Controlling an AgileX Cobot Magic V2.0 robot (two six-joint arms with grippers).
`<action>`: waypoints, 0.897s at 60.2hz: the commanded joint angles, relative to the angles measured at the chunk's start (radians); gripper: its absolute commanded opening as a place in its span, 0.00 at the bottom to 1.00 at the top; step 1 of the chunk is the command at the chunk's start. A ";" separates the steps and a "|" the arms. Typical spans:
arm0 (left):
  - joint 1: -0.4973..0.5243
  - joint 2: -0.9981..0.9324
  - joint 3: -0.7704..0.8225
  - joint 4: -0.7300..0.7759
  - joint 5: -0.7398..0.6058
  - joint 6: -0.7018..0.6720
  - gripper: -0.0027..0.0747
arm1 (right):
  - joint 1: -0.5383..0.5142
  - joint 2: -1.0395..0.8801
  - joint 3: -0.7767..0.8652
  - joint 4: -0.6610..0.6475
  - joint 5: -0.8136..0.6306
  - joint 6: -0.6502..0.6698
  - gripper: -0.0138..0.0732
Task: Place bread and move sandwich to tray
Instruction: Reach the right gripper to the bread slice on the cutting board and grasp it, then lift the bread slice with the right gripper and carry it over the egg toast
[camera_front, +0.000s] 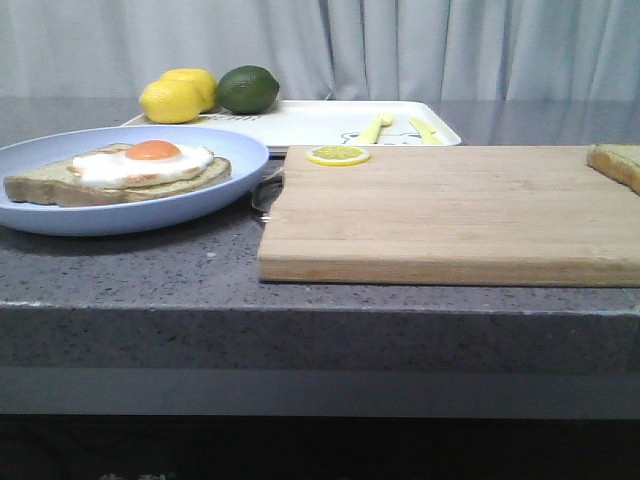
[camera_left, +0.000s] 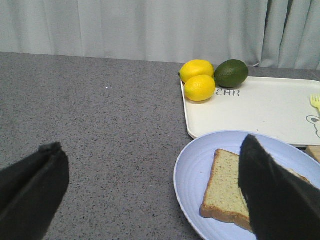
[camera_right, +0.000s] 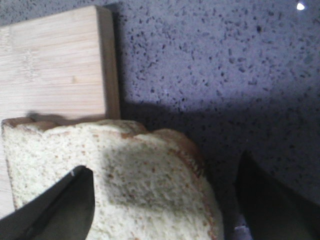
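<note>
The sandwich (camera_front: 140, 170) is a brown-crusted slice with a fried egg on top, lying on the pale blue plate (camera_front: 235, 150) at the left. The left wrist view shows the slice (camera_left: 225, 187) on the plate (camera_left: 195, 170). My left gripper (camera_left: 152, 170) is open above the plate's edge, and one finger (camera_left: 272, 190) hides the egg. The bread (camera_front: 615, 162) lies at the right end of the wooden cutting board (camera_front: 450, 215). My right gripper (camera_right: 165, 170) is open over the bread (camera_right: 140, 185), one finger above it and the other past its edge. The white tray (camera_front: 310, 122) stands at the back.
Two lemons (camera_front: 178, 97) and a lime (camera_front: 247, 89) sit on the tray's left end, with yellow plastic cutlery (camera_front: 375, 128) on its right part. A lemon slice (camera_front: 337, 155) lies on the board's far left corner. A curtain hangs behind the grey counter.
</note>
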 joint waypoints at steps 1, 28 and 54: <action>0.001 0.005 -0.037 -0.010 -0.080 -0.007 0.90 | 0.009 -0.033 -0.031 0.041 0.114 -0.022 0.83; 0.001 0.005 -0.037 -0.010 -0.080 -0.007 0.90 | 0.046 -0.014 -0.031 0.009 0.120 -0.010 0.80; 0.001 0.005 -0.037 -0.010 -0.080 -0.007 0.90 | 0.042 -0.075 -0.032 -0.008 0.120 0.063 0.07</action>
